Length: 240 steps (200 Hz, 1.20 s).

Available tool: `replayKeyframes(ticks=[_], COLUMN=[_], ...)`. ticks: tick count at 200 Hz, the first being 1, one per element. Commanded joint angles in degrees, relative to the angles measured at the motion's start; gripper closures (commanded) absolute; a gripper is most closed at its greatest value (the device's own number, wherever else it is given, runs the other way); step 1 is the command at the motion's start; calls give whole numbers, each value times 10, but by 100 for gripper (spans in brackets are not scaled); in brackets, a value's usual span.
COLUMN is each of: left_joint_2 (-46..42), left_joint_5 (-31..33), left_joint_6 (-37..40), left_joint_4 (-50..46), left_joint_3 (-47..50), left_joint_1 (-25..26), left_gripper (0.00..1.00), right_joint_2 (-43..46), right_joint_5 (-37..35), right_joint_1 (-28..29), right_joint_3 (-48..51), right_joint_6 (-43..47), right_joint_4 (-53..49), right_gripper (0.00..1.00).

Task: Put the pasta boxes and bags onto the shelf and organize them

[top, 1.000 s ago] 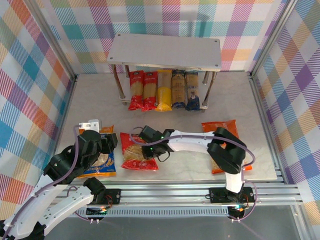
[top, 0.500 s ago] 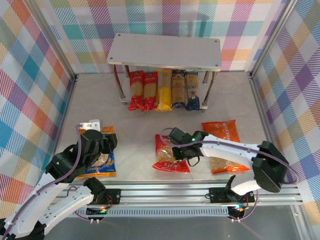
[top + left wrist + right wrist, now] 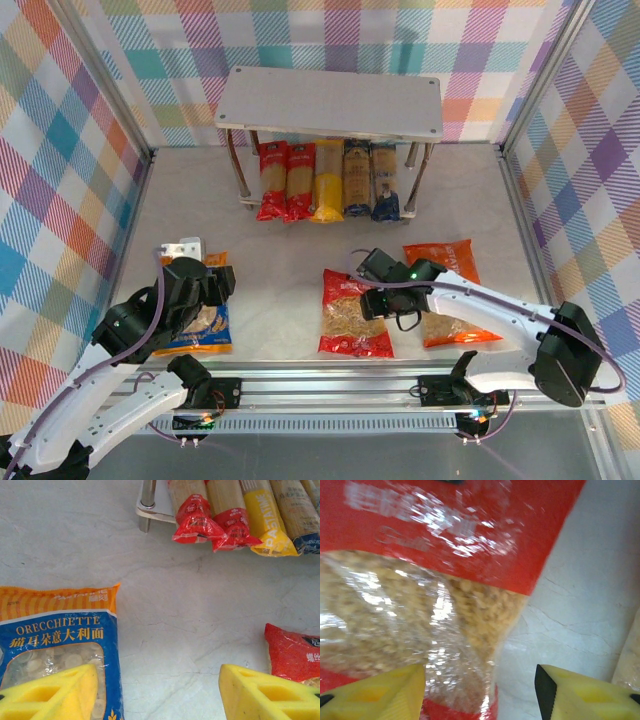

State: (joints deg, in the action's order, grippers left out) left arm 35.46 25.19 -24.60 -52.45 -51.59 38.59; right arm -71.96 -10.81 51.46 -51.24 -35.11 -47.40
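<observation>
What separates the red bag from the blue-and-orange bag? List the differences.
The red bag is red at both ends; the blue-and-orange bag is blue with an orange striped top. The red bag lies near the middle of the table's front edge; the blue-and-orange bag lies front left. The left arm hides part of the blue-and-orange bag; the red bag shows almost whole. Both lie flat with clear pasta windows.

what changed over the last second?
The right claw dragged the red bag rightward across the table, from near the blue-and-orange bag to beside the orange bag, then opened and let go; the bag lies flat. Unchanged: left claw open by the blue-and-orange bag, five spaghetti packs on the shelf.
</observation>
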Motion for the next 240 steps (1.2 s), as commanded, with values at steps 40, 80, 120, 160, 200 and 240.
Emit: replayKeyframes(ticks=[40, 80, 120, 160, 200, 240], left_joint_2=[-1, -17, -50, -58, -59, -64], left_joint_5=[24, 12, -29, -33, -31, -31], left_joint_6=[14, 38, 48, 55, 57, 57], left_joint_4=[0, 39, 112, 118, 113, 110], left_joint_3=[-31, -70, -83, -101, -100, -101], left_joint_1=[7, 6, 7, 6, 6, 6], left_gripper=[34, 32, 31, 30, 30, 30], right_joint_2=[-121, -301, -452, -574, -680, -760], right_joint_5=[138, 180, 209, 223, 194, 165], right_joint_1=[113, 147, 164, 169, 179, 191], right_joint_3=[-161, -289, -438, -582, -719, -830], right_joint_6=[28, 28, 22, 9, -12, -24], right_joint_4=[155, 214, 213, 183, 119, 62], right_gripper=[13, 12, 10, 9, 9, 9])
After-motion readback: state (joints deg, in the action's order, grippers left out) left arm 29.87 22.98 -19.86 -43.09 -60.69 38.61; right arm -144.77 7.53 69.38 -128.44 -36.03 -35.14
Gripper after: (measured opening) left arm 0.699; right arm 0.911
